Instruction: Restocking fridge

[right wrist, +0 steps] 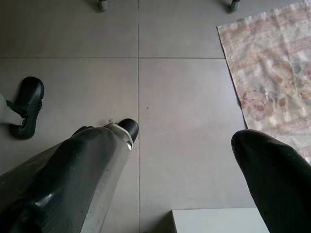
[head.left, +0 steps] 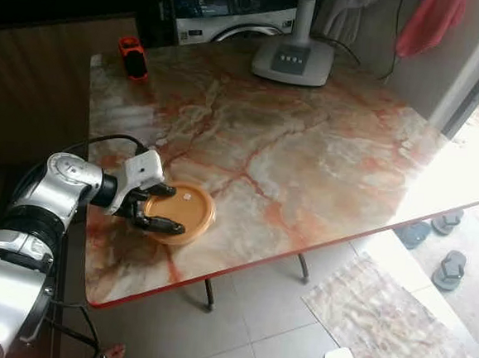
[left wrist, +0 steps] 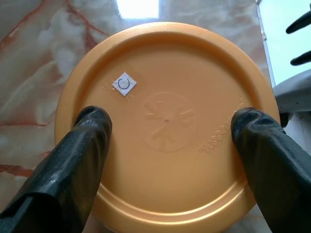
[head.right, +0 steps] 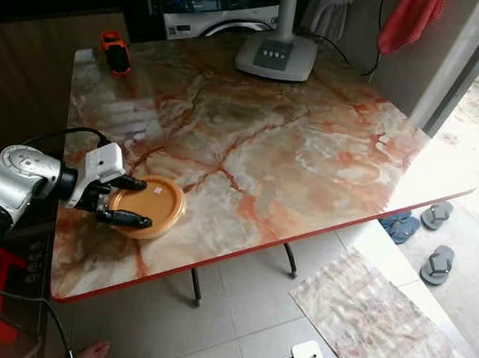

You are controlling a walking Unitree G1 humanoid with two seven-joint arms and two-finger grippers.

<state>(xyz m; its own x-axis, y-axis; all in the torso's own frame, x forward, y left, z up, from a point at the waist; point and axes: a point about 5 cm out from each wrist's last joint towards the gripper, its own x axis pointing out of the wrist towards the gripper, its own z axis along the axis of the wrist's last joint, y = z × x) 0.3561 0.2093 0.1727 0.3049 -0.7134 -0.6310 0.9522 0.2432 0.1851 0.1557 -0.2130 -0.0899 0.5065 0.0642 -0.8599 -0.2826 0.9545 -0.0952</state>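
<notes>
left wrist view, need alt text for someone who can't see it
The left gripper spreads its two black fingers over a round orange lid on a marble table. A small white sticker sits on the lid.

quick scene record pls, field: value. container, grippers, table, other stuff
container: round orange plastic lidded container, near the table's front-left corner, small white sticker on its lid
left gripper: open, fingers straddling the container's lid at opposite edges
right gripper: open, hanging over the grey tiled floor
table: marble-patterned tabletop with red edge
other on table: small orange-and-black device at far-left corner; white fan base at far edge
floor: patterned mat, sandals
</notes>
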